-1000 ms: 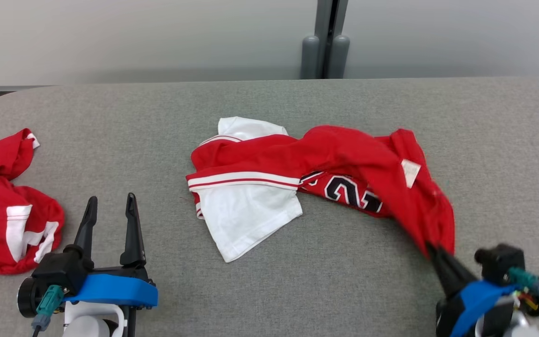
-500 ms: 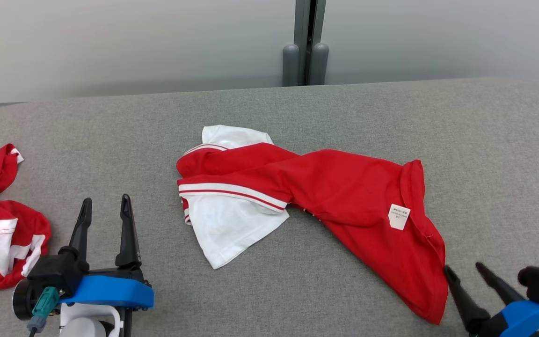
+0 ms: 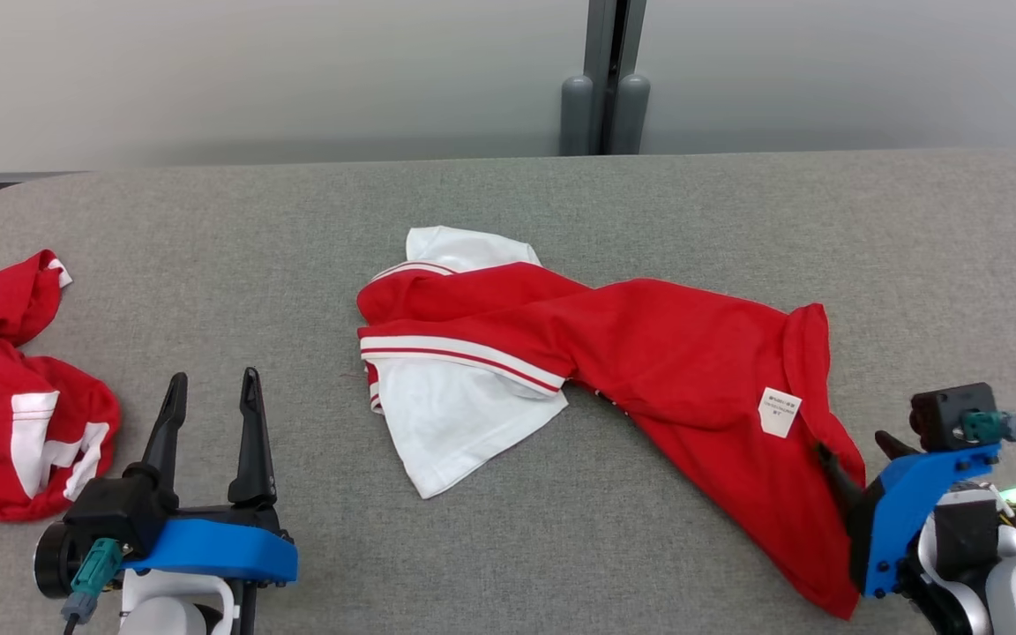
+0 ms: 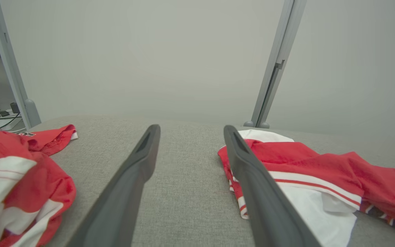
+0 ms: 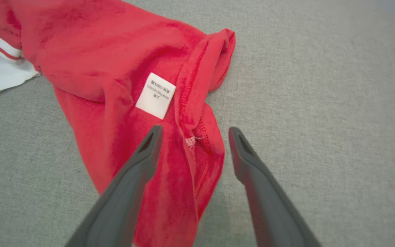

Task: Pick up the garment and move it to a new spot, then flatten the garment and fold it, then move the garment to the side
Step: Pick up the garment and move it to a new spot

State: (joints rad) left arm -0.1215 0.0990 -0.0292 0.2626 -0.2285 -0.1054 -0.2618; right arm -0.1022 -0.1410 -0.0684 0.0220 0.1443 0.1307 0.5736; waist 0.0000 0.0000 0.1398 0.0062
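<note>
The garment (image 3: 649,362), a red jersey with white sleeves and striped trim, lies crumpled across the middle of the grey table (image 3: 508,203). A white label (image 3: 780,412) shows near its right hem. My right gripper (image 3: 854,445) stands open at that hem. In the right wrist view the right gripper (image 5: 194,130) hovers over the red hem (image 5: 197,116) beside the label (image 5: 155,95), holding nothing. My left gripper (image 3: 212,392) rests open at the lower left, apart from the garment. In the left wrist view the left gripper (image 4: 190,129) points past the garment's white sleeve (image 4: 317,212).
A second red and white garment (image 3: 14,397) lies bunched at the table's left edge, seen as the second garment (image 4: 19,178) in the left wrist view. A grey post (image 3: 605,79) stands against the wall behind the table. Bare table surface lies near the front edge.
My right gripper has opened and let go of the hem. The garment's right part has dropped and spread flat, hiding the number. The camera has shifted slightly.
</note>
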